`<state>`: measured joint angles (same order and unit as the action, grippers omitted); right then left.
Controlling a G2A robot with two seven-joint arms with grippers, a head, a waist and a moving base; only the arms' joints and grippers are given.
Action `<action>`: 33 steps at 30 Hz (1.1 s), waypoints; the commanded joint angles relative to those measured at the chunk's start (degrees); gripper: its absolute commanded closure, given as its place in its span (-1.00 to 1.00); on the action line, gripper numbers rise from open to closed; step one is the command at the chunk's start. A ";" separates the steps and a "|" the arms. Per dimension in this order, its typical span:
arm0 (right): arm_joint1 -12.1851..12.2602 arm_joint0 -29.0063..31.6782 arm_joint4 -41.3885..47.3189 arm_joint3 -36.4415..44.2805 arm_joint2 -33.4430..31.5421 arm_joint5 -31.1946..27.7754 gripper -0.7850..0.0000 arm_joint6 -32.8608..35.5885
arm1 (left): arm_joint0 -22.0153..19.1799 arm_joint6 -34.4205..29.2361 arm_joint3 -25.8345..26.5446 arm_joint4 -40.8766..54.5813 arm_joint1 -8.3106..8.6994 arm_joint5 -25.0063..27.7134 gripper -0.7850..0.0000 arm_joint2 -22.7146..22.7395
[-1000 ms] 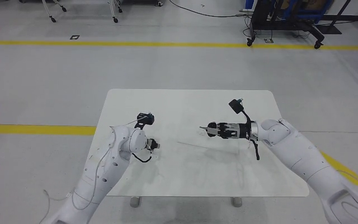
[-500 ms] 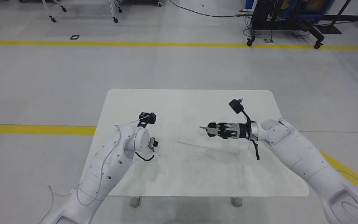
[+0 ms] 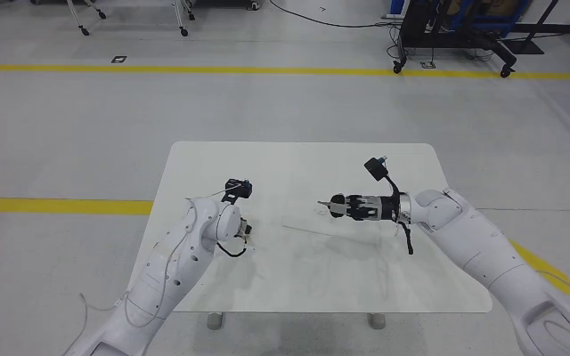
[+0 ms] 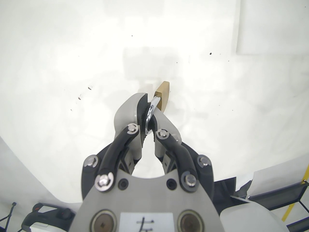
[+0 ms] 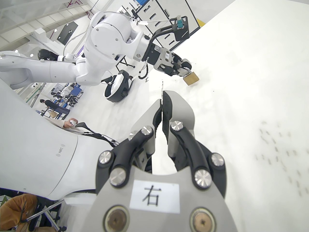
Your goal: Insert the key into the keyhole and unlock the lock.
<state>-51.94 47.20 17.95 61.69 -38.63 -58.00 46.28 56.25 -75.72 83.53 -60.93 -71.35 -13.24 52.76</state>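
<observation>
A brass padlock (image 4: pixel 162 94) hangs by its silver shackle (image 4: pixel 150 113) from my left gripper (image 4: pixel 151 107), which is shut on the shackle. It is low over the white table (image 3: pixel 303 169), at the left side. From the right wrist view, the padlock (image 5: pixel 191 78) dangles under the left gripper (image 5: pixel 182 68), close to the tabletop. My right gripper (image 5: pixel 162 100) is shut on a thin key (image 5: pixel 162 86), seen edge-on and pointing toward the padlock. In the top view the right gripper (image 3: pixel 333 207) sits near the table's middle and the left gripper (image 3: pixel 244 230) a short way off.
The tabletop (image 4: pixel 72 37) around both grippers is bare apart from small dark specks (image 4: pixel 210 53). Cabinets (image 5: pixel 166 3) and a wheeled base (image 5: pixel 118 85) stand beyond the table edge. Yellow floor lines (image 3: pixel 267 68) run past the table.
The left gripper has just shut on the padlock's shackle. The right arm with the key has stayed still.
</observation>
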 commanded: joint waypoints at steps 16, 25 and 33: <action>0.00 0.00 0.00 0.00 0.00 0.00 1.00 0.00 | 9.97 35.78 3.58 21.41 0.68 17.54 1.00 13.05; 0.00 0.00 0.00 0.00 0.00 0.00 1.00 0.00 | 10.82 41.79 4.83 14.45 1.08 19.24 1.00 13.46; -0.07 0.35 0.09 0.41 -0.01 0.53 1.00 -0.70 | 9.77 40.86 0.76 33.58 0.34 27.61 1.00 14.16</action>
<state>-51.95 47.23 17.96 61.72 -38.63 -57.97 46.25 66.89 -34.21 86.83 -40.86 -70.76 10.45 66.41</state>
